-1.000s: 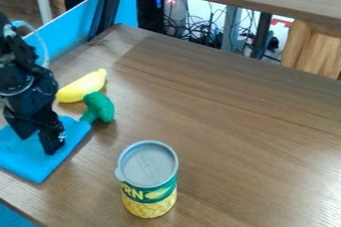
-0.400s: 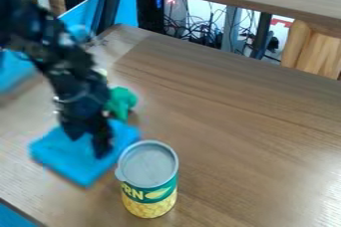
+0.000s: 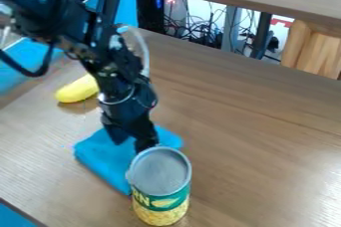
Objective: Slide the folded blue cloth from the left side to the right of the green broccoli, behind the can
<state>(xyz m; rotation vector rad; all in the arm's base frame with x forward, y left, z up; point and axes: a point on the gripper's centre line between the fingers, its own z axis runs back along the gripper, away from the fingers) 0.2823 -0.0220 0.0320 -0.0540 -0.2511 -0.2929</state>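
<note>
- I see the gripper (image 3: 131, 144) and its arm (image 3: 79, 29) in black, with a whitish, see-through tube (image 3: 144, 52) curving alongside.
- The cloth (image 3: 103, 157) reads to me as plain bright blue.
- I get a solid yellow on the banana (image 3: 79, 89).
- On my feed the can (image 3: 162, 198) has a grey lid (image 3: 160, 171) and a green band with pale lettering and a yellow motif, above a yellow, kernel-patterned lower part.
- The table (image 3: 259, 136) looks brown to me, streaked with darker wood grain.
- Behind it I make out black cables (image 3: 200, 37) and a bright blue panel (image 3: 126, 12).
</note>
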